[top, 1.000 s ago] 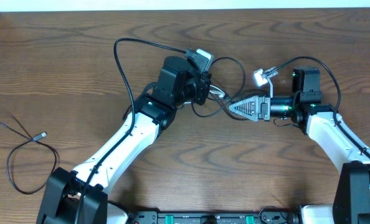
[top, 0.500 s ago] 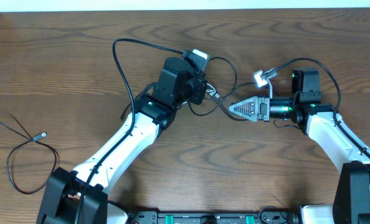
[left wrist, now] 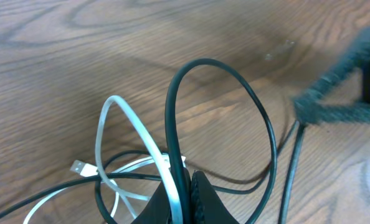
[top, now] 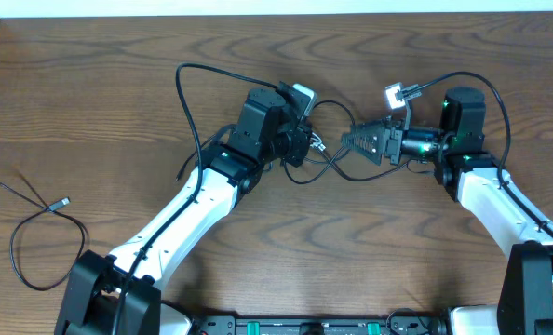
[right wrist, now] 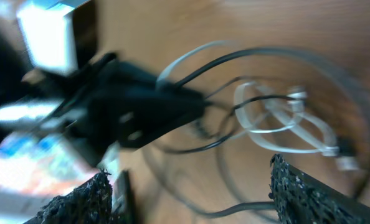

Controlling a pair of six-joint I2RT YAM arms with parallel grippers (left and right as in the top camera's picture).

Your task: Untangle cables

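My left gripper (top: pixel 304 141) is shut on a black cable and the white cord together; in the left wrist view (left wrist: pixel 186 183) both run up between the fingers. The black cable (left wrist: pixel 263 118) makes a tall loop above the jaws. The white cord (left wrist: pixel 113 121) loops to the left, its plug (left wrist: pixel 79 167) hanging over the wood. The tangle (top: pixel 325 154) lies between the two grippers. My right gripper (top: pixel 347 140) is open and points left at the tangle; in the blurred right wrist view (right wrist: pixel 191 186) it holds nothing, with the white cord (right wrist: pixel 278 121) ahead.
A separate thin black cable (top: pixel 30 237) with a small plug (top: pixel 64 201) lies curled at the table's left edge. The brown wooden table (top: pixel 118 102) ends at its far edge along the top. Thick black arm cables arch over both wrists.
My right gripper has swung toward the table's far edge, closer to the tangle and the left gripper. The left gripper has shifted slightly, still holding the cables.
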